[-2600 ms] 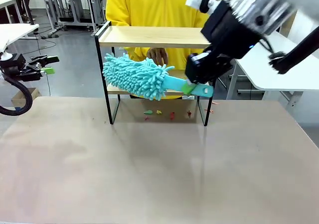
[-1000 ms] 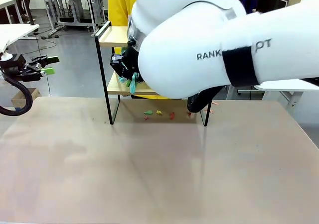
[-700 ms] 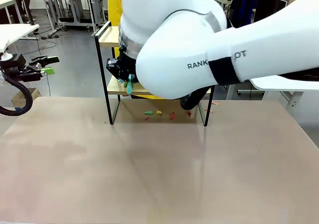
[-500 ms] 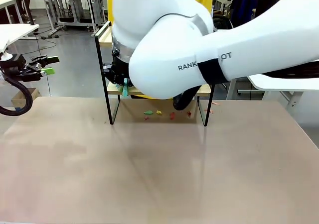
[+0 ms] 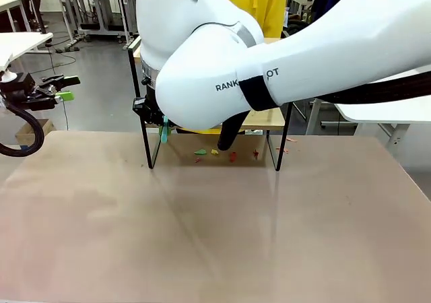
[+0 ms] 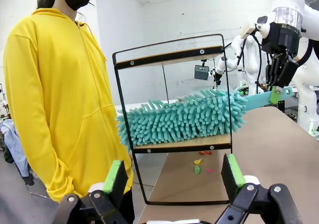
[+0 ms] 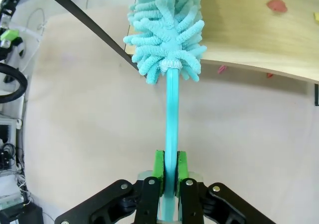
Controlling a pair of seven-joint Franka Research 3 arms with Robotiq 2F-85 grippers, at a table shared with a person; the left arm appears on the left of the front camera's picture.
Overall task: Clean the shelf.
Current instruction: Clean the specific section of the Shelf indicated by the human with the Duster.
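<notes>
The shelf (image 6: 169,57) is a two-board rack in a black frame (image 5: 139,94). A teal fluffy duster (image 6: 182,119) lies across its lower board (image 7: 259,35), head over the board's left end. My right gripper (image 7: 169,167) is shut on the duster's flat teal handle (image 5: 163,132), just outside the shelf's front left post. In the left wrist view the right gripper (image 6: 276,90) holds that handle from above. Small coloured scraps (image 7: 276,5) lie on the lower board. My left gripper (image 6: 173,174) hangs open and empty, far left of the table (image 5: 67,88).
My right arm (image 5: 222,54) blocks most of the shelf in the front view. More scraps (image 5: 215,153) lie on the tabletop under the shelf. A person in a yellow hoodie (image 6: 55,84) stands behind the shelf. The near tabletop (image 5: 202,236) is bare.
My right arm has swung left across the shelf, carrying the duster along the lower board to its left end. The left arm has not moved.
</notes>
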